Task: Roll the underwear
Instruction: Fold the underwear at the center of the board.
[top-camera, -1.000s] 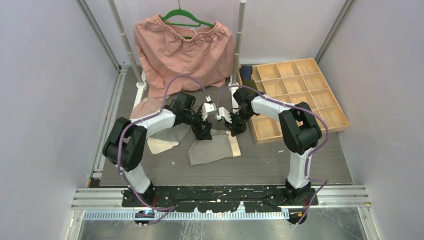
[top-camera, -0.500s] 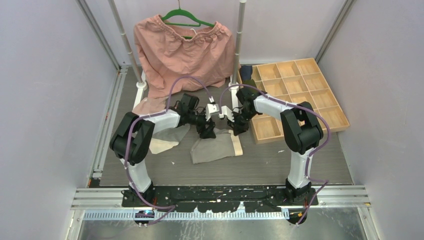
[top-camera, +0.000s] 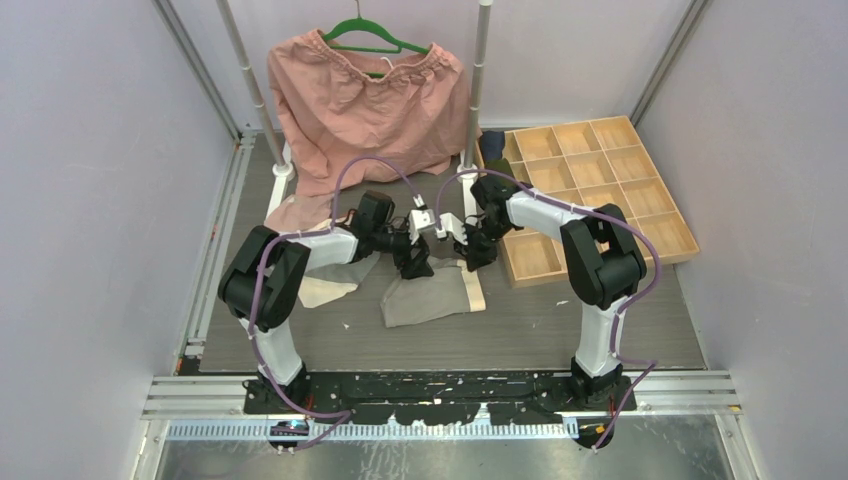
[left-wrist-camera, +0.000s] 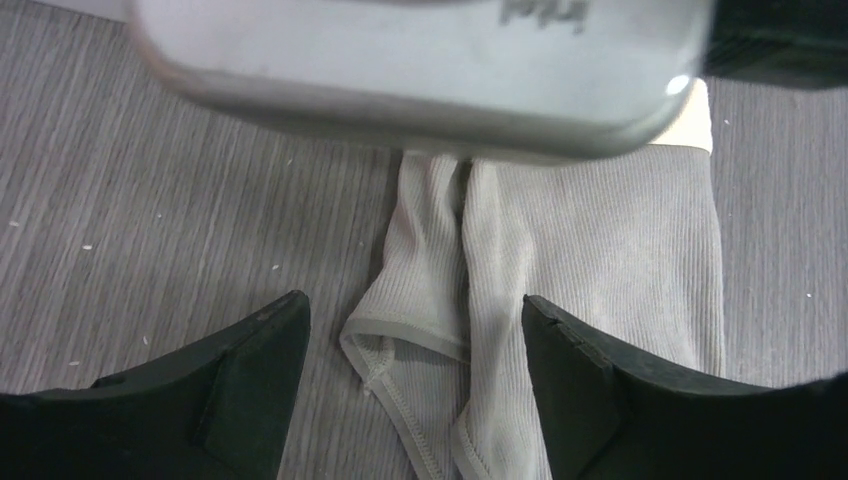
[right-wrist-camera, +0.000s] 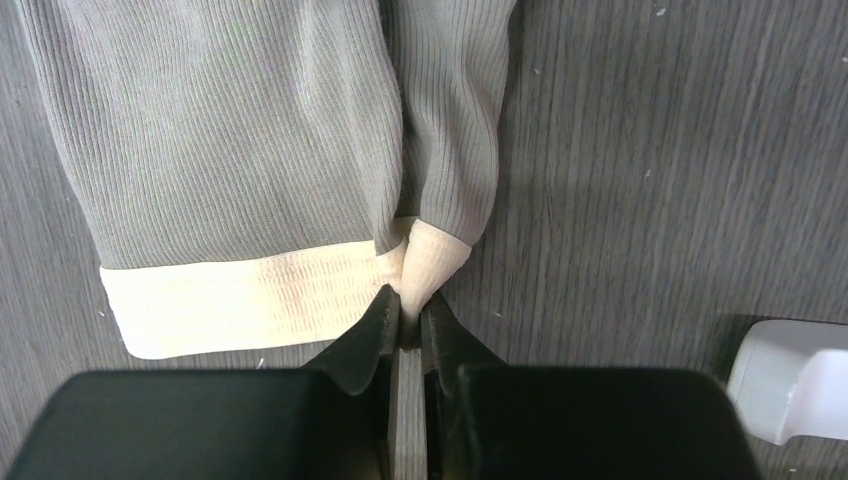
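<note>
— What sort of place is this?
— A robotics lab cell: plain pale walls (top-camera: 80, 200), silver aluminium frame rails (top-camera: 700, 390), two white-and-black robot arms (top-camera: 320, 243) bolted along the grey wood-grain bench (top-camera: 520, 335).

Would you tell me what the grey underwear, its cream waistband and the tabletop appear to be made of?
The grey underwear looks like a soft, matte ribbed knit, perhaps cotton: fine parallel ribs, limp folds. Its cream waistband seems woven elastic, with a tighter crosswise texture. The tabletop looks like grey wood-grain laminate, streaked and fairly matte; real wood cannot be ruled out.
</note>
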